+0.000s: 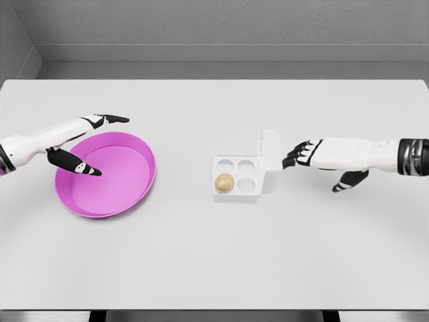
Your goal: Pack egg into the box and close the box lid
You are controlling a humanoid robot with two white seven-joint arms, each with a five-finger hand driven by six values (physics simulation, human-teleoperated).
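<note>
We are reaching our right robot hand (299, 155) in, fingers loosely curled and holding nothing, fingertips just beside the upright lid (271, 161) of the box (236, 180). Beyond the lid, the egg (224, 182) is sitting in a near cup. The lid looks light and stiff; we are judging its top edge the place to push. Our left robot hand (84, 144), fingers spread, is hovering over the pink bowl (127, 191) on the table (214, 261).

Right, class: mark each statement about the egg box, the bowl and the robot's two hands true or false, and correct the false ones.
1. The egg sits in the box. True.
2. The lid is closed. False: it stands open, at the box's right.
3. The pink bowl holds an egg. False: no egg shows in it.
4. The right hand is beside the lid. True.
5. The left hand grips the egg. False: its fingers are spread over the bowl.
</note>
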